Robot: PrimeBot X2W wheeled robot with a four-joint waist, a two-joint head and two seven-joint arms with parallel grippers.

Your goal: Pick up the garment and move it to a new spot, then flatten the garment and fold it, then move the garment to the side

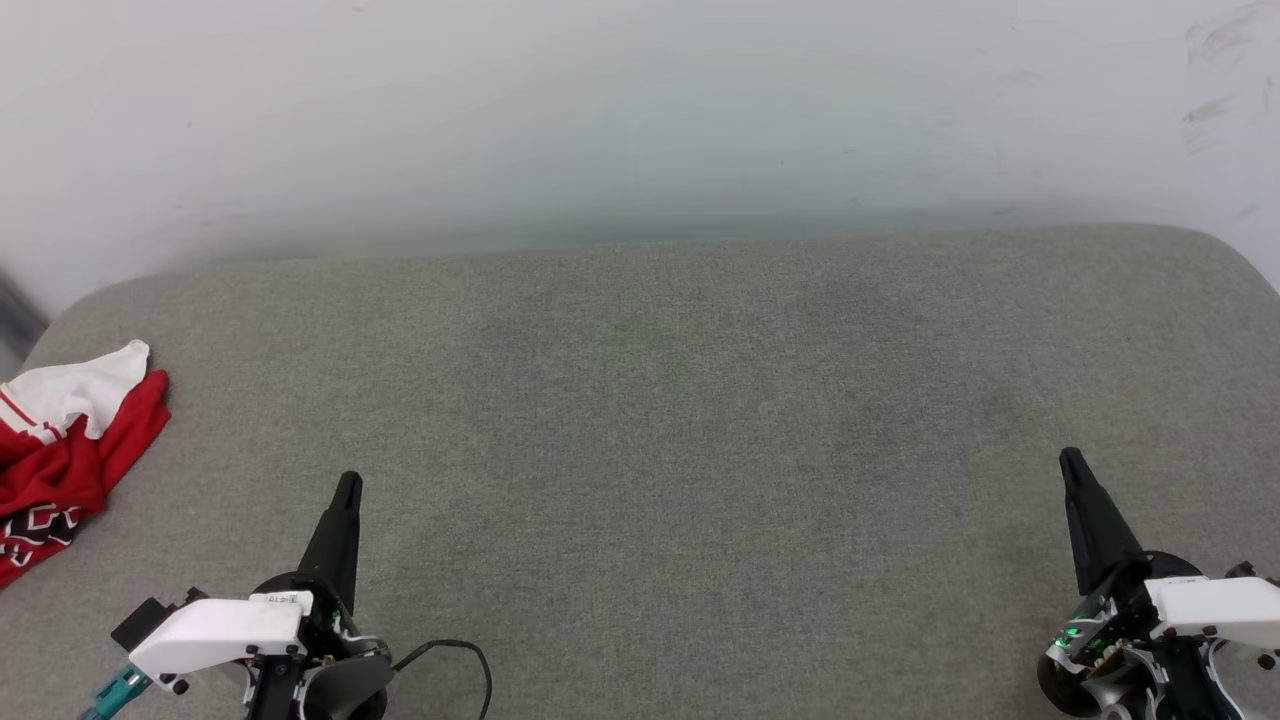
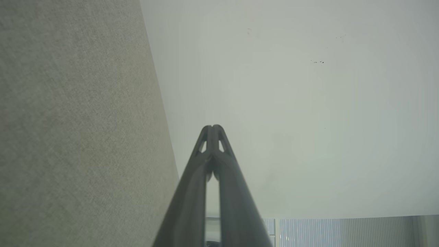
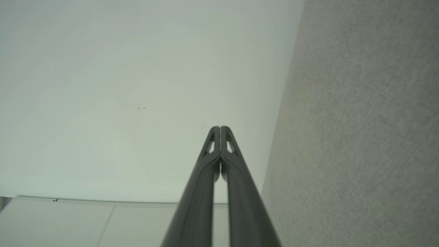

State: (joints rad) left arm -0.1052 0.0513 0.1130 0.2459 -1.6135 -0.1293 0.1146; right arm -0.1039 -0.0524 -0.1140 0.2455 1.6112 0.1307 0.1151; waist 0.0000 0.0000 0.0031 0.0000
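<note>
Poised low at the lower left of the head view with the left gripper (image 1: 348,488), leaning slightly right, fingers pressed together on nothing. Mirrored at the lower right by the right gripper (image 1: 1072,462), leaning left — likewise closed tight and empty. Set well apart from each other against a grey fabric cushion (image 1: 640,420). Bunched at the far left edge, touching neither gripper: the garment (image 1: 70,450), red with a white sleeve uppermost. Behind, a pale wall (image 1: 600,120) — near the left wrist, a looped black cable (image 1: 465,655).
</note>
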